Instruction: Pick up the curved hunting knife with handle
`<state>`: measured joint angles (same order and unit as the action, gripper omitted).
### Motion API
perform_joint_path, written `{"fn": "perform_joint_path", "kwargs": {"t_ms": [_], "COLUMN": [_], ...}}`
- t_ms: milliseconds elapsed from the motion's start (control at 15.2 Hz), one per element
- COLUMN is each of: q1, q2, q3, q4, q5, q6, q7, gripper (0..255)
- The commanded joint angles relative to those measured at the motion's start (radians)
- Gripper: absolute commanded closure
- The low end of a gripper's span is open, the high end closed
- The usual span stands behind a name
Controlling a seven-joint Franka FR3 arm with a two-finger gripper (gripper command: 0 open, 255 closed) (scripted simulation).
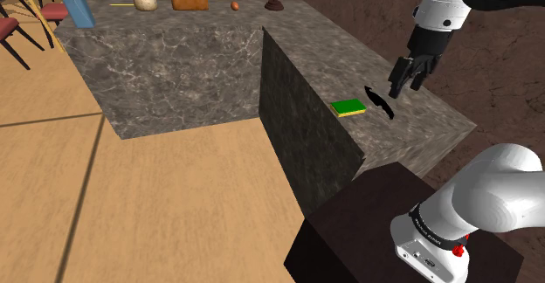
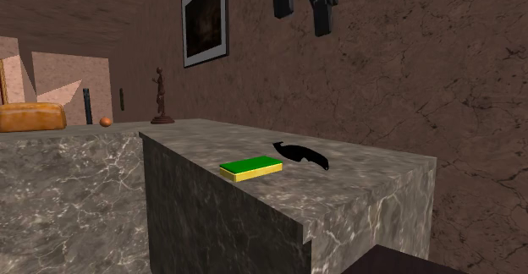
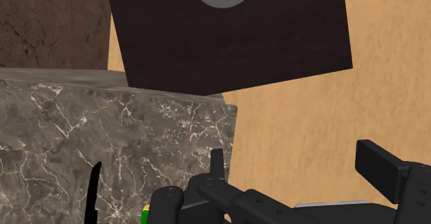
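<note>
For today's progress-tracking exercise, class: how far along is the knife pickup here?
Done: nothing yet; the black knife lies flat on the counter beside the green sponge. In hand: the open hand hovers above the counter near it. Left: lowering, closing on the knife, lifting.

knife (image 2: 296, 152): black | sponge (image 2: 250, 167): green top, yellow base | tabletop (image 2: 372, 175): dark grey, white-veined marble pattern | gripper (image 1: 404, 89): black | floor (image 1: 131, 203): tan
</note>
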<state>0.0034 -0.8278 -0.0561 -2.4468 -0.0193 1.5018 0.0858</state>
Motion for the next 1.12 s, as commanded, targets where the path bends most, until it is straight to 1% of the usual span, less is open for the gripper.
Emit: {"fn": "perform_joint_path", "kwargs": {"t_ms": [0,528,792,1056], "q1": [0.0,-0.067,-0.095,-0.117], "q2": [0.0,0.138,0.238,0.357], "q3": [0.0,-0.13,-0.197,-0.264], "q4": [0.0,-0.068,-0.072,-0.056], "q5": [0.0,-0.098,-0.134,-0.153], "q6": [0.0,0.222,0.337,0.45], "q7": [0.0,-0.092,-0.137,-0.184], "gripper": [0,0,0,0]}}
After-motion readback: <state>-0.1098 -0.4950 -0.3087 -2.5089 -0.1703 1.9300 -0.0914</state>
